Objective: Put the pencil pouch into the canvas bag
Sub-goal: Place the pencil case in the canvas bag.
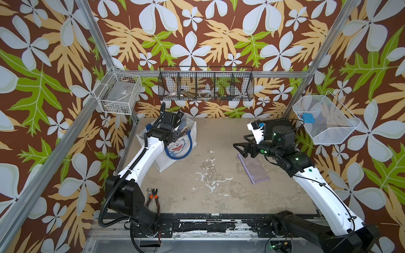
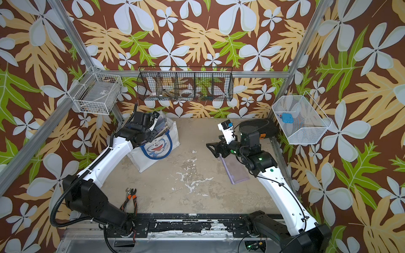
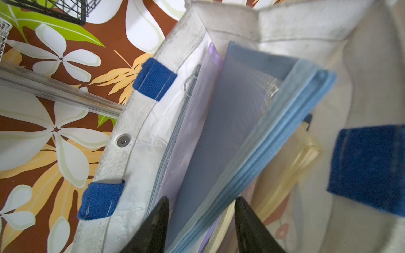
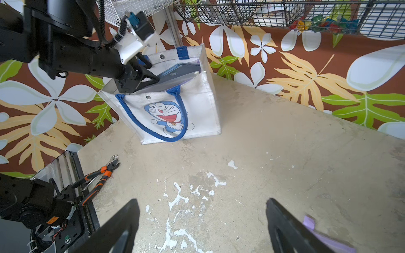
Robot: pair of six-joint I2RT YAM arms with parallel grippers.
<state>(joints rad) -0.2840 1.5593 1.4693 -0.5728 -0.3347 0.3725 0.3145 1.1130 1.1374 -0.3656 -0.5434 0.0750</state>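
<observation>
Here, the canvas bag (image 4: 201, 105) stands upright on the bench (image 1: 219, 197), with its mouth open and its cartoon face turned toward the middle of the bench. The left pincer (image 3: 201, 199) hangs right over the bag's mouth. Its jaws stand partly apart, and the blue pencil pouch (image 3: 219, 135) runs up between them, with its zip edge toward one finger (image 3: 247, 223). I cannot tell whether either finger touches the pouch, but the gap looks wider than the pouch, so nothing is clamped.

The blue pouch sits inside the bag, leaning across it, and in the right wrist view it shows over the near rim. Two more pouches share the bag. A pale lilac pouch (image 3: 192, 131) lies flat against the wall that carries the blue strap tabs (image 3: 154, 82). A yellow pouch (image 3: 291, 175) lies on the blue pouch's other side.

The right pincer (image 4: 202, 200) is well apart from the bag, across the bench. Its jaws are spread wide with nothing between them, and it hovers above the bare bench. Just beside one of its fingers lies the purple pencil pouch (image 1: 255, 167), flat on the bench and outside the bag.

A pair of orange-handled pliers (image 1: 153, 196) lies on the bench, well apart from the bag, near the left arm's base.
</observation>
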